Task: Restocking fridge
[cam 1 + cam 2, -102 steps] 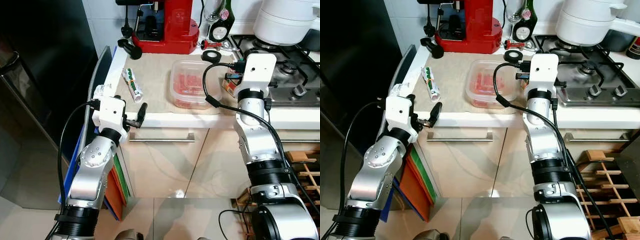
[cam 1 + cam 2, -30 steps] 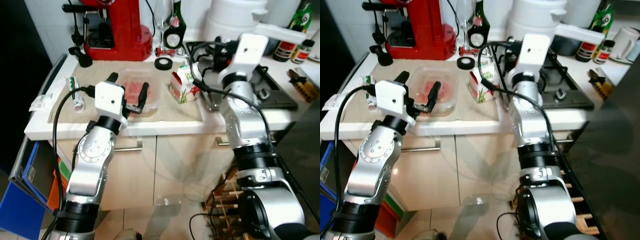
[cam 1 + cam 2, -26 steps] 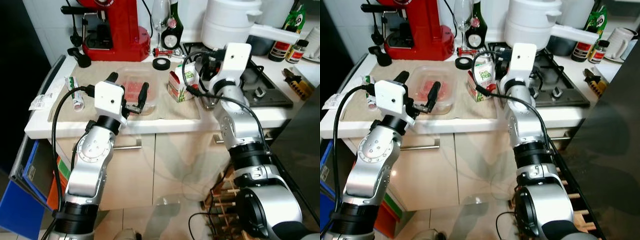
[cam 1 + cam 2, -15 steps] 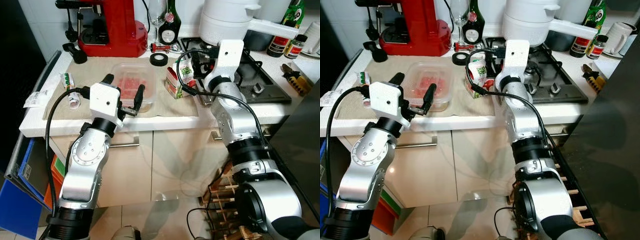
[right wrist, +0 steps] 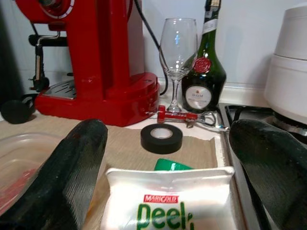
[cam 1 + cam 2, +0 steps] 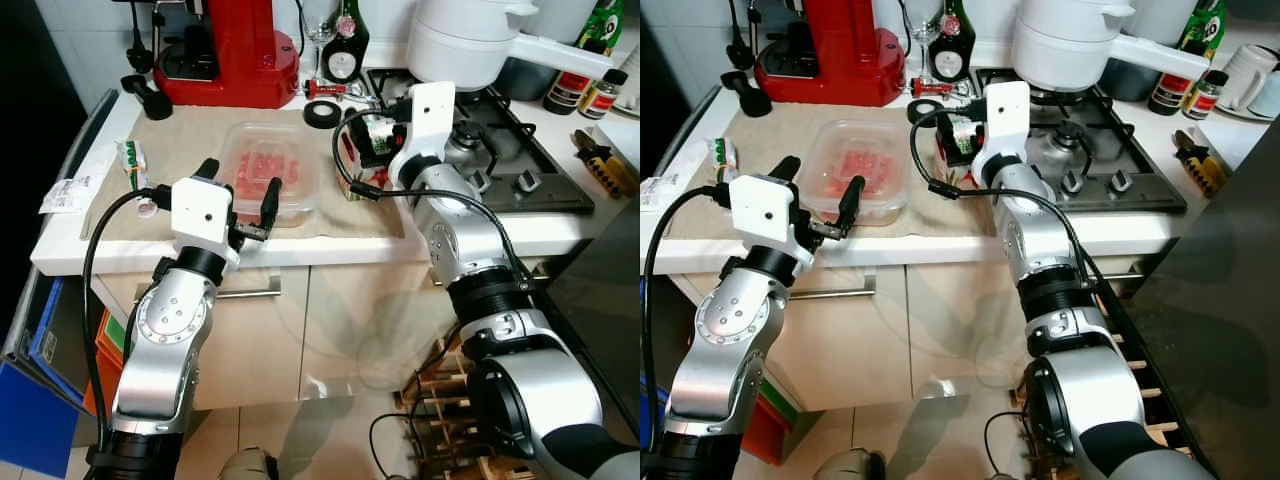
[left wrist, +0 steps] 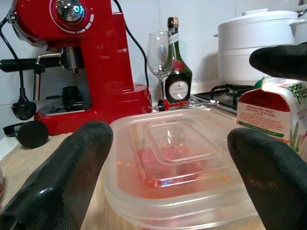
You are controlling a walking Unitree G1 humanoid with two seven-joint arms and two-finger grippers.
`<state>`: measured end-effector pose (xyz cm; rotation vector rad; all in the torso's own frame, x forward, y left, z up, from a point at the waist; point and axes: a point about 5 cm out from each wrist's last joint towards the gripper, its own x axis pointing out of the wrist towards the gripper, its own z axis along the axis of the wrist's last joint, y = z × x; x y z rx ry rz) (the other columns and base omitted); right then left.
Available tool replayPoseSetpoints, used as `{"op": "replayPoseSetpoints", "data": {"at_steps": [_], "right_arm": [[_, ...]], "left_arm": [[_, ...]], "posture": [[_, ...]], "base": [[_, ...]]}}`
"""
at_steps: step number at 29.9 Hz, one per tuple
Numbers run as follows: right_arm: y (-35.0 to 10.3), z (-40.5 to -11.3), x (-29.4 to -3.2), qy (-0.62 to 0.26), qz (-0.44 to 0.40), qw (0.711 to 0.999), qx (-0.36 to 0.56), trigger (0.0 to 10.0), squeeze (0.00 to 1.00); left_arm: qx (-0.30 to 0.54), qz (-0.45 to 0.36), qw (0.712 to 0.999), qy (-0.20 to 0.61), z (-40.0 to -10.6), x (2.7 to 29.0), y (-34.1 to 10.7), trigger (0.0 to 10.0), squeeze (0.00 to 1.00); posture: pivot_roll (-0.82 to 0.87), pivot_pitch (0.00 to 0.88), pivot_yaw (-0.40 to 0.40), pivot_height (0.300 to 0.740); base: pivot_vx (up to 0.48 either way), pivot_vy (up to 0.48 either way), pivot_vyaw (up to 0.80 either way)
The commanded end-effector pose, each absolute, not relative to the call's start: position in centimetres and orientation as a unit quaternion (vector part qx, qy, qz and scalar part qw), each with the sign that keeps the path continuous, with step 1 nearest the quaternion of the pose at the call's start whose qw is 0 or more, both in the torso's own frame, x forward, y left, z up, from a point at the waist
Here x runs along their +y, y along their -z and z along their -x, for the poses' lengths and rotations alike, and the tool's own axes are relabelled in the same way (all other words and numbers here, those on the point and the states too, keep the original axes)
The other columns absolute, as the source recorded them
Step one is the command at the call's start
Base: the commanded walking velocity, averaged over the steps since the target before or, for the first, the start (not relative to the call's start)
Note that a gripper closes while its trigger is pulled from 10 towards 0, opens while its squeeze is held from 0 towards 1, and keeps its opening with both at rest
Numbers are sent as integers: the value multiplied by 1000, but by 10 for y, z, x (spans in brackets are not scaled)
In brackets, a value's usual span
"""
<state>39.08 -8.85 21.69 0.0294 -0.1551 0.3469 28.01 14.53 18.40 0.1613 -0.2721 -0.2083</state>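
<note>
Risks, in order from left: the clear lidded plastic container of red food (image 6: 268, 176) sits on the beige cloth mat (image 6: 150, 160) near the counter's near edge; a low or off-centre approach by the left gripper (image 6: 238, 190) could shove it far-ward into the red espresso machine (image 6: 222, 50) or tip it, and its smooth shallow walls probably offer a poor bite. The red-and-white juice carton with green lettering (image 5: 169, 203) is tall and light; a finger clipping its gable could topple it toward the black tape roll (image 5: 161, 138), the clear wine glass (image 5: 178, 55) or the dark green bottle (image 5: 201, 72) behind. Positions: left gripper, fingers spread wide, hovers at the container's near side, one finger (image 7: 62, 175) toward each flank, apparently not yet touching. Right of it, the right gripper (image 5: 168, 158) is likewise spread, poised just above and on the near side of the carton's top, which lies between the fingertips; contact cannot be confirmed. The carton stands just right of the container, left of the steel gas hob (image 6: 520, 165) with the white pot (image 6: 470, 45).
</note>
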Motion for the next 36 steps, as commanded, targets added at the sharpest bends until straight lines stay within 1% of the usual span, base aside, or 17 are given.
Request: {"op": "replayPoseSetpoints", "data": {"at_steps": [1,5,6,7,8,13,19,32,33,34,36], "right_arm": [[-224,-393,-86,-181,-8,980,-87,10000,1000],[-222,-395,-87,-174,-6,982,-69,10000,1000],[-221,-396,-88,-170,-6,983,-65,10000,43],[-221,-396,-88,-170,-6,983,-65,10000,43],[-220,-396,-89,-166,-5,984,-61,10000,0],[-217,-397,-93,-147,-8,988,-51,10000,0],[-212,-399,-91,-149,-29,988,-30,10000,0],[-212,-400,-86,-159,-32,987,-22,10000,0],[-212,-400,-86,-158,-32,987,-22,2941,0],[-213,-400,-86,-157,-32,987,-23,0,0],[-213,-400,-86,-160,-33,986,-25,0,0]], "left_arm": [[-142,-85,981,99,-278,146,-188,10000,0],[-142,-86,981,98,-278,146,-189,10000,0],[-142,-86,981,98,-278,146,-189,10000,0],[-142,-86,981,98,-278,146,-189,10000,0],[-142,-86,981,98,-278,146,-189,10000,0],[-140,-83,982,98,-279,145,-188,10000,0],[-139,-80,982,99,-279,142,-187,10000,0],[-139,-79,982,96,-279,143,-187,10000,0],[-139,-80,982,96,-279,143,-187,10000,0],[-139,-80,982,96,-279,143,-187,10000,0],[-139,-80,982,96,-280,143,-187,10000,0]], "posture": [[177,14,-59,740],[176,16,-61,740],[175,18,-62,740],[175,18,-62,740],[174,18,-62,740],[168,21,-64,740],[165,22,-67,740],[169,30,-67,740],[169,30,-67,740],[169,30,-67,740],[169,28,-67,740]], "base": [[0,0,0],[0,0,0],[0,0,0],[0,0,0],[0,0,0],[0,0,0],[0,0,0],[0,0,0],[0,0,0],[0,0,0],[0,0,0]]}}
